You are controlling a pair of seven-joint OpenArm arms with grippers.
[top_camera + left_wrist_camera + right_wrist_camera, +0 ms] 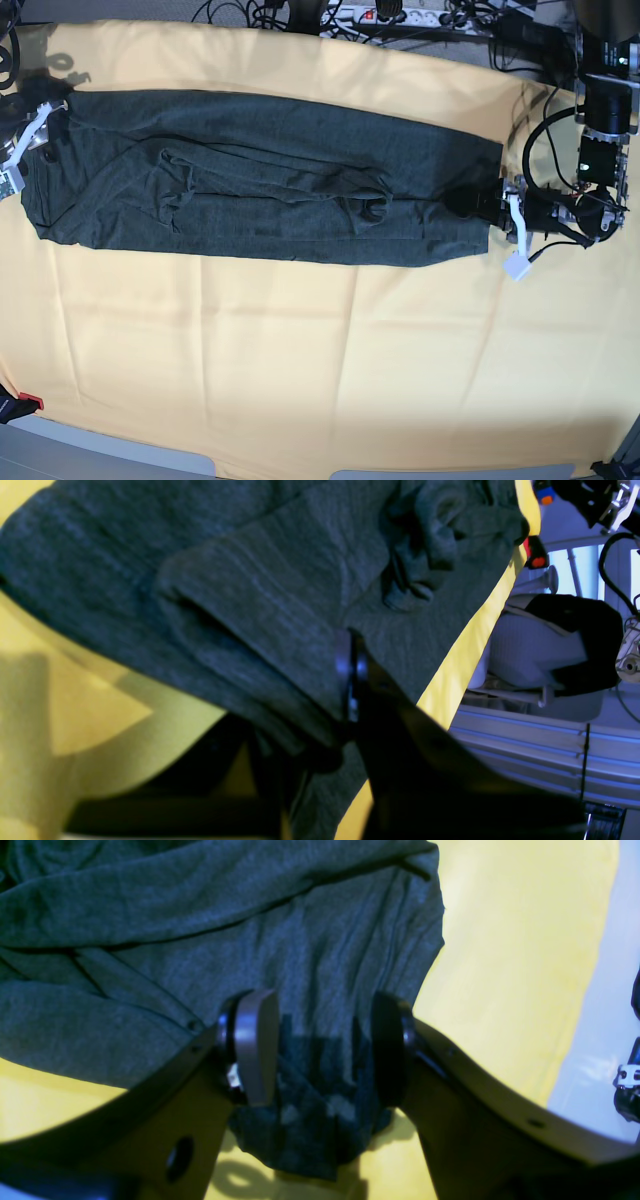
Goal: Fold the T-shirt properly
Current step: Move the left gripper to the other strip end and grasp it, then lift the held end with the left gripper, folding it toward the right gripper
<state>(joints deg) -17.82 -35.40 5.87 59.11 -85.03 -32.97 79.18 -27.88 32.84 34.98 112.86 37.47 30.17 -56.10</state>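
Note:
The dark charcoal-green T-shirt [270, 180] lies as a long wrinkled band across the yellow cloth [300, 350], with a sleeve folded onto its middle. At the band's right end, my left gripper [488, 205] is shut on the shirt's edge. In the left wrist view the knit [275, 580] is pinched at the left gripper [345, 705]. At the band's left end sits my right gripper [40, 125]. In the right wrist view the right gripper [322, 1045] stands open, its pads [255, 1040] empty, well above the shirt's end.
A power strip and cables [400, 15] run along the back edge. The left arm's body and black cable [600, 130] stand at the far right. A small red item [28, 402] lies at the front left corner by the grey table edge [100, 450].

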